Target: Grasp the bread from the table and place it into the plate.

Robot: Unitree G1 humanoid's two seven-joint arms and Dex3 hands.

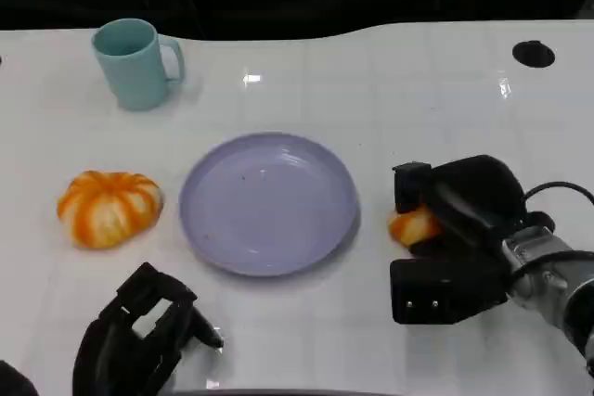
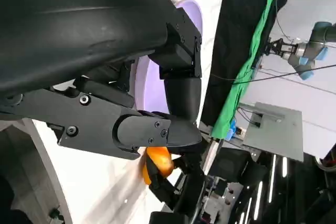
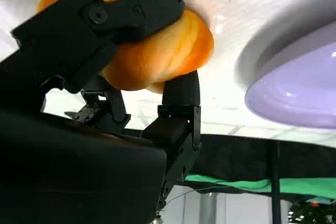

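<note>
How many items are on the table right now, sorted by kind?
Bread: 2, a striped round loaf lying free left of the plate, and a bread piece held in the right hand
Plate: 1, purple
Mug: 1, light blue
Total: 4

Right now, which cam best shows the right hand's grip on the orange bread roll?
Right wrist view: black fingers wrap the orange bread roll close up. Head view shows the roll mostly hidden behind the right hand; left wrist view shows a sliver.
</note>
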